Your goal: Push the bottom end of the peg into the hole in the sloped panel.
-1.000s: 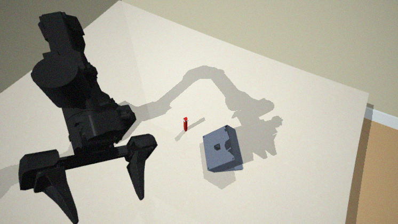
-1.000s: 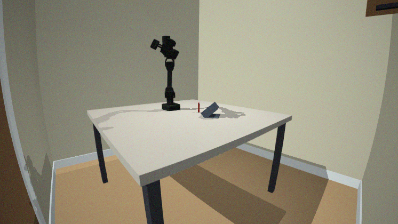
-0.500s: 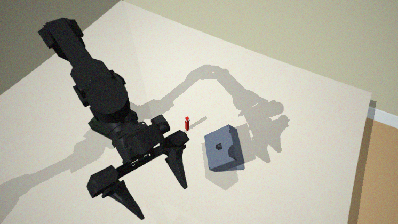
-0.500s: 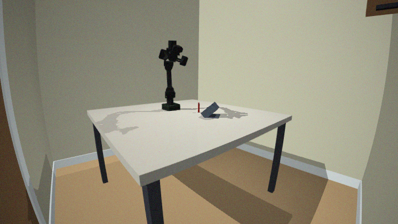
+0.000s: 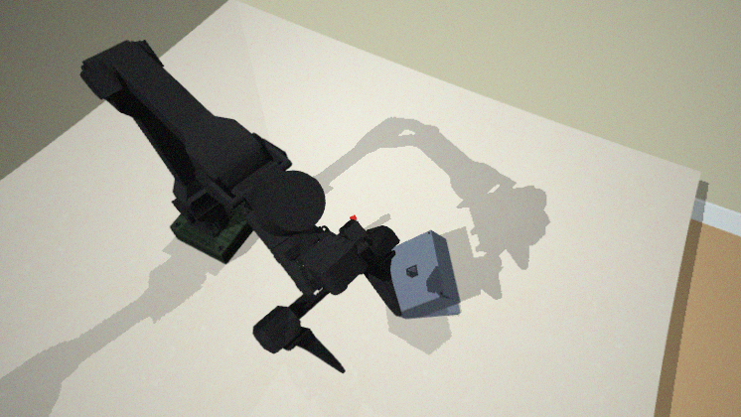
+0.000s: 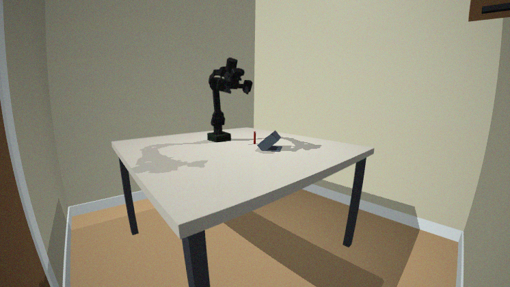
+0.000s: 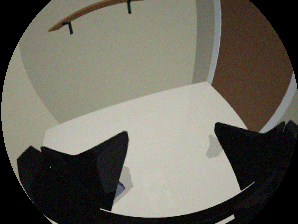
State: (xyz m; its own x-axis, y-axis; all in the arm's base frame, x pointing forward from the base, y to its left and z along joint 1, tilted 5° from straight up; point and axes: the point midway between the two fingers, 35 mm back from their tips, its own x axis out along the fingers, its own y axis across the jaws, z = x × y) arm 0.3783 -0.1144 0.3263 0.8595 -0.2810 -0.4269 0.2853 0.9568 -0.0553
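A small red peg (image 6: 254, 137) stands upright on the white table (image 5: 570, 290) (image 6: 214, 185), just left of the panel. In the overhead view only the peg's top (image 5: 353, 217) shows past the arm. The grey-blue sloped panel (image 5: 430, 258) (image 6: 269, 141) has one small dark hole (image 5: 412, 270) in its face. My gripper (image 5: 369, 342) (image 6: 246, 86) (image 7: 174, 132) is open and empty. It hangs high above the table, short of the peg and the panel. One finger overlaps the panel's left side in the overhead view.
The arm's base (image 5: 218, 240) (image 6: 219, 136) stands at the back of the table, left of the peg. The table's right edge (image 5: 691, 248) drops to a brown floor. In the wrist view a wall shelf (image 7: 100, 10) and a brown door (image 7: 260, 63) show beyond the table.
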